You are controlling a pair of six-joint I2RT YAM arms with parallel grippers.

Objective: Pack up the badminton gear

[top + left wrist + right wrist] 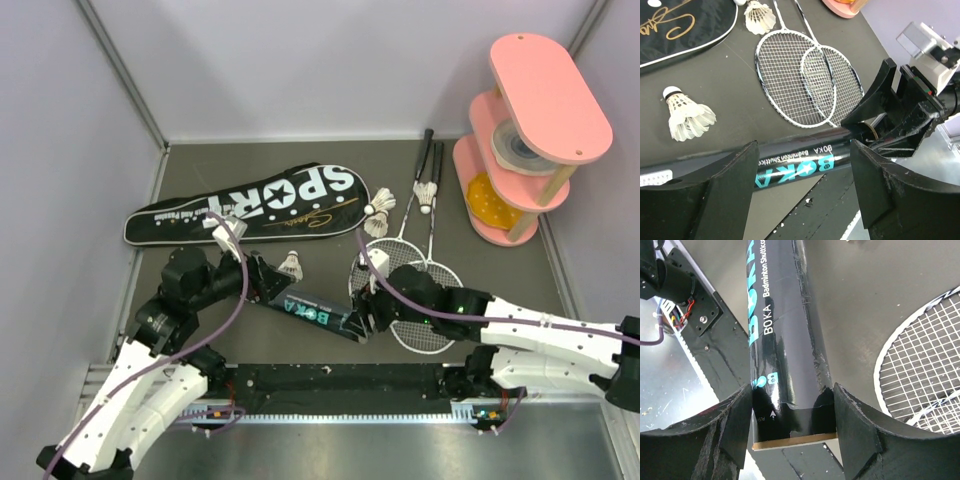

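Nearest the arm bases, the shuttle tube (318, 317) is held off the tabletop (300, 155) at one end. Its long axis runs on a slant from the left end effector (804, 150) to the right end effector (792, 390). The right end effector is clenched on the tube's capped end, with a finger (737, 425) pressed to each side of the cap. The left end effector is released. Its jaws stand wide just above the tube's other stretch, lined up along the tube instead of across it, so no grasp exists there. In my judgement, the left end effector would have to turn across that axis before it could take hold. One white shuttlecock (687, 112) lies on its side just beyond the left end effector, apart from the tube, and the left arm is the nearer to it. The two rackets (805, 80) lie beyond the right end effector with their heads overlapping and their handles pointing away. Three further shuttlecocks (380, 212) rest farther out by the racket shafts. The black SPORT bag (250, 205) lies farther still, beyond the left end effector, at an angle to the tube. None of the gear is packed yet. The pink stand (530, 130) occupies the far corner beyond the right end effector.
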